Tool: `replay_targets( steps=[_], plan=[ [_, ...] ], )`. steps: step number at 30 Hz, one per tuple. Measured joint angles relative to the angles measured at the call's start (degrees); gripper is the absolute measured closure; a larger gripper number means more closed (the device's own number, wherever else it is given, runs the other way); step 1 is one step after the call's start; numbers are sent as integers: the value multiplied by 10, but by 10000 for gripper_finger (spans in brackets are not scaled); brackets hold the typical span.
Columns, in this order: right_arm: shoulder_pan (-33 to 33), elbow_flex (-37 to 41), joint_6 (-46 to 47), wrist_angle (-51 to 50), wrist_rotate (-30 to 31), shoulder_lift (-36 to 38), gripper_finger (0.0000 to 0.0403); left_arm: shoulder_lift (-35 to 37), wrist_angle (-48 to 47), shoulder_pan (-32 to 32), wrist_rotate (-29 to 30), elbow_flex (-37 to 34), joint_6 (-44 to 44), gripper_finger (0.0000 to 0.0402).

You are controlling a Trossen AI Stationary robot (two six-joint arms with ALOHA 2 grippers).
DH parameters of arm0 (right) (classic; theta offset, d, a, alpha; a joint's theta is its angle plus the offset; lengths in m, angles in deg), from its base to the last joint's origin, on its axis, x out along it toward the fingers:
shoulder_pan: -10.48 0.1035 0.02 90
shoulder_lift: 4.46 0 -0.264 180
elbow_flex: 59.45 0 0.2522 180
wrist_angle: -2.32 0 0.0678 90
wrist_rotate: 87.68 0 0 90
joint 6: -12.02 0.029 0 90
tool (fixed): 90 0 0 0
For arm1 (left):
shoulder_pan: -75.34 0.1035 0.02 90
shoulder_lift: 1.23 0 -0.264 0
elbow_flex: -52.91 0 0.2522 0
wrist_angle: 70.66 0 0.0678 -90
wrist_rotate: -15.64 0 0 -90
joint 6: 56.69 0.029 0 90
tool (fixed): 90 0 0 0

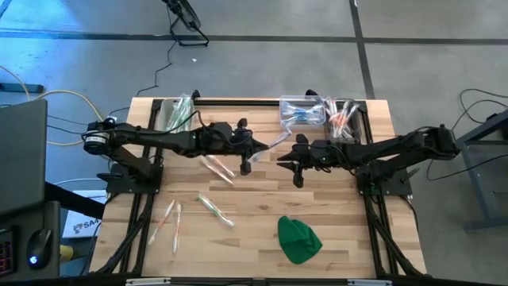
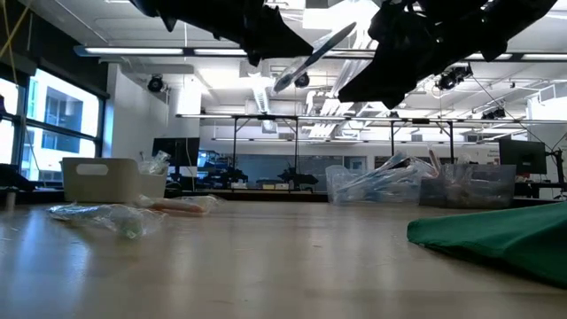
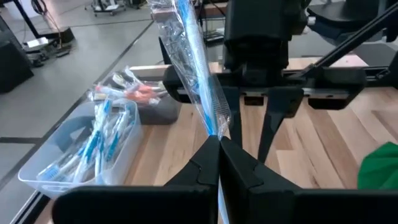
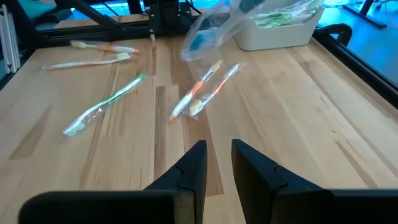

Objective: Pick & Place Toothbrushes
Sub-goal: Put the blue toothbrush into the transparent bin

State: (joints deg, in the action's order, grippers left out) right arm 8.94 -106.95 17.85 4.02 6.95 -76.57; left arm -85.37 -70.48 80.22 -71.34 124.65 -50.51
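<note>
**Blue toothbrush held aloft between two arms**

Closed tight on a wrapped blue toothbrush [image 3: 198, 74], our left jaws [image 3: 219, 144] hold it above mid-table, tilted toward the right jaws [image 4: 217, 163], which gape slightly and empty, apparently for a handover. Other toothbrushes [image 1: 216, 210] lie loose on the table [image 1: 333, 206]. Behind, two bins hold sorted blue and orange brushes; the bin of green ones [image 1: 179, 113] sits left.

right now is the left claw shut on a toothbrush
Yes: the left claw is shut on a blue wrapped toothbrush, held above the table.
</note>
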Motion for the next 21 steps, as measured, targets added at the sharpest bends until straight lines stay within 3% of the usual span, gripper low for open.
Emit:
replay_targets(
  steps=[14, 21],
  plan=[
    [-1, 0, -15, 1, 15, 0, 333, 0, -4, 0, -2, 0, -4, 401],
    [-1, 0, -40, 3, 62, -5, 268, 0, -5, 0, -27, 0, -4, 401]
  ],
)
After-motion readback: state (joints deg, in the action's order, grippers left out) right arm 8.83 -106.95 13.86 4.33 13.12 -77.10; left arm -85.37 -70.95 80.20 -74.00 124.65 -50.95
